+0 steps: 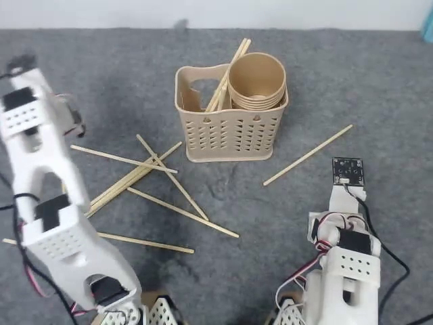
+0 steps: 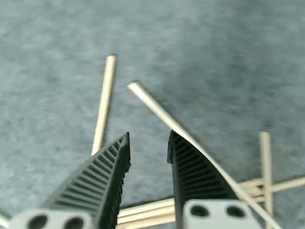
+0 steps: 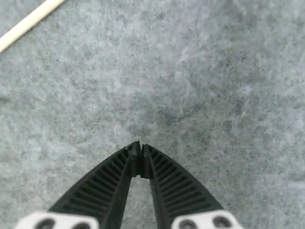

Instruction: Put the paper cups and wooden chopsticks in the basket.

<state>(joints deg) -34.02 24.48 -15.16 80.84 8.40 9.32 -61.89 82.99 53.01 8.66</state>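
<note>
A beige basket (image 1: 230,135) stands at the back middle of the grey carpet. A stack of paper cups (image 1: 257,81) sits in its right compartment, with a few wooden chopsticks (image 1: 226,68) leaning beside them. Several more chopsticks (image 1: 172,177) lie crossed on the carpet left of and in front of the basket. A single chopstick (image 1: 308,155) lies to its right. My left gripper (image 2: 147,143) hangs open over two chopstick ends (image 2: 104,105), with one stick (image 2: 157,109) running along its finger. My right gripper (image 3: 140,145) is shut and empty above bare carpet, a chopstick (image 3: 28,21) off to one side.
The left arm (image 1: 40,149) stretches along the left side of the carpet. The right arm (image 1: 345,250) stands at the front right. A single chopstick lies between the right arm and the basket.
</note>
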